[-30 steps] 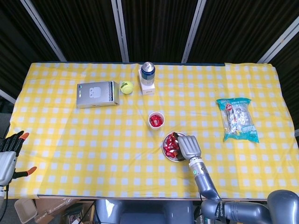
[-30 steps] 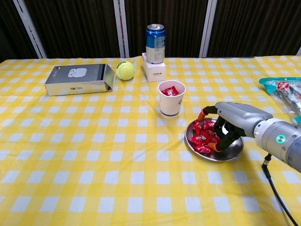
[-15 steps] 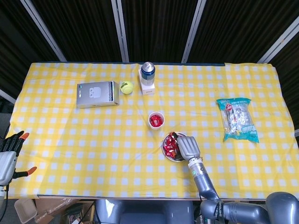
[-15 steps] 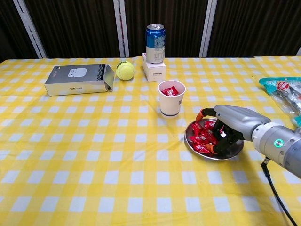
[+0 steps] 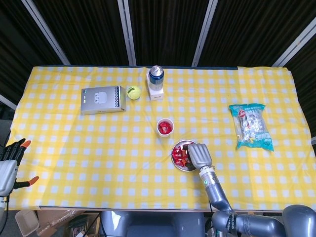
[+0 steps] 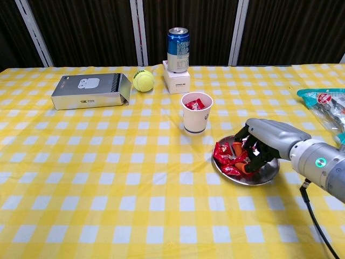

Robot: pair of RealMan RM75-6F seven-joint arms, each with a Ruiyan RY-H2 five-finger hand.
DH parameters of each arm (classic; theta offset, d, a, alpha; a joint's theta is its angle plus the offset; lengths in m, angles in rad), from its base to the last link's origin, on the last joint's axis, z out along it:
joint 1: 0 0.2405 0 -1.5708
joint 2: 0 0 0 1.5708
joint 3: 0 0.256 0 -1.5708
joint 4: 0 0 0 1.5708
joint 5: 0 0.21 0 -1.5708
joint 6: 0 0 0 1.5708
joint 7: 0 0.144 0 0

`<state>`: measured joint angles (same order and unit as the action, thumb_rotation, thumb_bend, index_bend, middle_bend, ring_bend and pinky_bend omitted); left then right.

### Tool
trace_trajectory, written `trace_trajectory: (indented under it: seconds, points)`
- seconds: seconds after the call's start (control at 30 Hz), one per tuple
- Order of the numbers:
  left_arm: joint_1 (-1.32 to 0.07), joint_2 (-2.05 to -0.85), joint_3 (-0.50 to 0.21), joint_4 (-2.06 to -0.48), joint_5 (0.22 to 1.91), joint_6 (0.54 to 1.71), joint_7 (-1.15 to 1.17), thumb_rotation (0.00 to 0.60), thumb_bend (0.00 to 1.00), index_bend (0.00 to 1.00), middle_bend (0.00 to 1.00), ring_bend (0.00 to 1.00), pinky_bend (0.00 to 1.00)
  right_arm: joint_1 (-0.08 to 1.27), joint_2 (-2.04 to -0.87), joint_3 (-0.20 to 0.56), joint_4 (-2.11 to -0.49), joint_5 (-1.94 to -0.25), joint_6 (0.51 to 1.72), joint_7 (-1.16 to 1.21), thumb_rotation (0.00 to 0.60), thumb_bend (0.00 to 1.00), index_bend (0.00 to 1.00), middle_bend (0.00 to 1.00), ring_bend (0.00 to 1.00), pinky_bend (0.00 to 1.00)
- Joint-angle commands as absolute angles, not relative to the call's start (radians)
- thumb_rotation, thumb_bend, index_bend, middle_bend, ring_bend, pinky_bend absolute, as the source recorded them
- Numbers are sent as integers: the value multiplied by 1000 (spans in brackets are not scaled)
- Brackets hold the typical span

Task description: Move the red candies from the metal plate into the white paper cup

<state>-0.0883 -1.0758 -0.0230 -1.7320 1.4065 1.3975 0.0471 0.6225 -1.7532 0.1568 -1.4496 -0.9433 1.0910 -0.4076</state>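
The right hand [image 6: 257,150] is set down into the plate [image 6: 267,174], its fingers curled in among the candies [image 6: 225,156]. Contact with the wrappers is evident, but whether one is actually pinched cannot be told, since the fingertips are buried in the pile.

For this step to be done well, a single candy should be secured between thumb and finger before any lift, and the plate should not be dragged or tipped. Several candies are pushed towards the plate's left rim and could be spilled onto the cloth. The lift should be made straight up, then carried the short way far-left to the cup [image 6: 196,113].

The plate, near the table's right-centre, is seen to hold a heap of red candies. The cup stands upright just beyond it, apart from it, and red candy is already visible inside. The task is judged partly done.

The left hand [image 5: 9,165] is seen at the table's near-left edge, fingers spread and holding nothing.
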Motion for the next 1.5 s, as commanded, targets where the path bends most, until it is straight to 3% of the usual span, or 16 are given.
trace_trajectory:
  seconds: [0.03,0.57,0.97,1.5]
  points:
    - [-88,-1076,-23,-1732,1407,1399,46,600,26,0,0,0,0,622,-1751,165,-1454,-945,1093,-409,600,439,647,790,934,1000]
    - [-89,-1074,-23,-1733,1407,1396,43,600,25,0,0,0,0,638,-1694,220,-1537,-945,1114,-460,600,461,649,790,934,1000]
    - [-93,-1074,-23,-1731,1412,1393,40,600,26,0,0,0,0,738,-1624,353,-1697,-856,1130,-590,600,461,649,791,934,1000]
    - [-98,-1067,-27,-1735,1394,1376,29,600,25,0,0,0,0,919,-1744,422,-1449,-702,1057,-637,600,461,649,791,934,1000]
